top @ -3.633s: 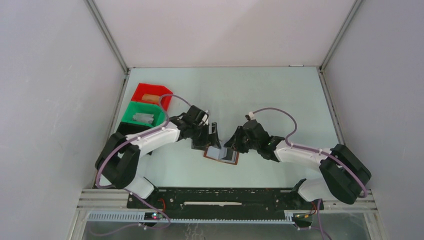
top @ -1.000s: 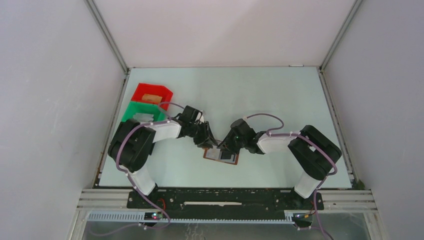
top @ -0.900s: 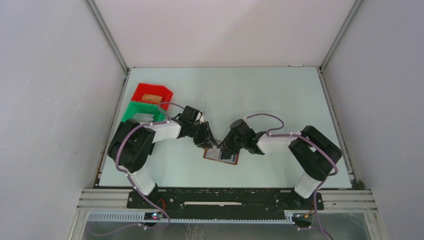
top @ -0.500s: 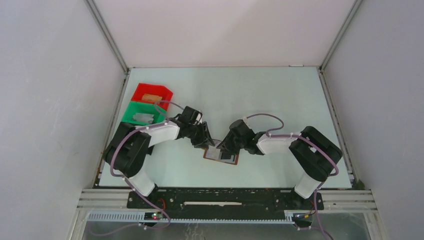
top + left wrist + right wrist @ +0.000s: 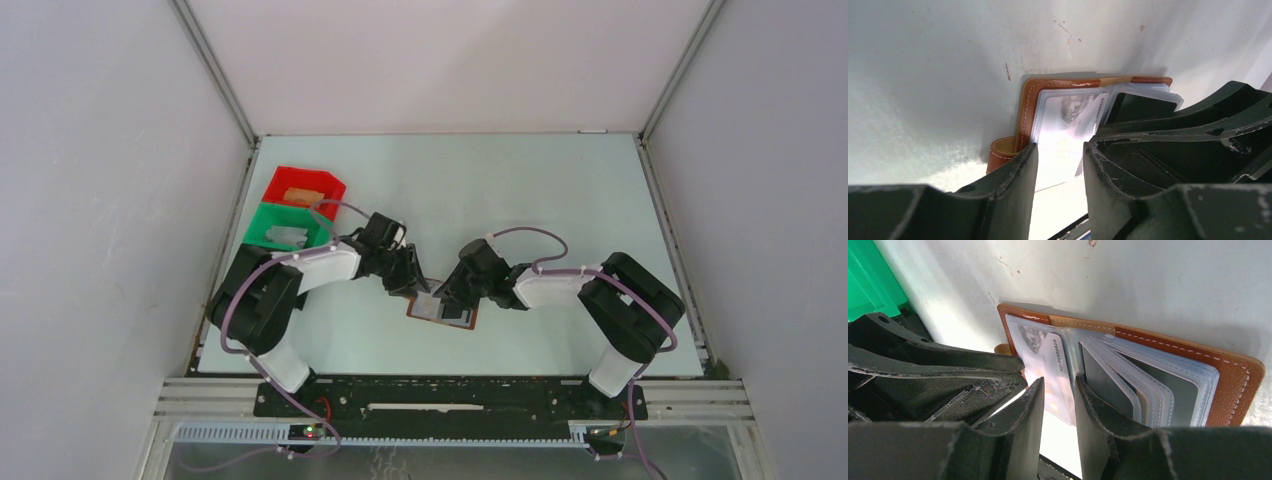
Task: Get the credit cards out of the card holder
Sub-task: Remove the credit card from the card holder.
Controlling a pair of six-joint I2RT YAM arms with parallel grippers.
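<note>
Holder (image 5: 446,315): open on table (image 5: 520,190), 6 o'clock of centre.
Cards (image 5: 1045,357): inside holder's sleeves (image 5: 1153,377).
Left gripper (image 5: 1060,146): slightly apart, holder's 10 o'clock.
Right gripper (image 5: 1059,383): slightly apart, holder's 1 o'clock.

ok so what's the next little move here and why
Probably close the right gripper on the near edge of the pale card and slide it out. The card holder lies open and flat, that card sits between the gripper's slightly parted fingers, and no card looks gripped yet.
</note>
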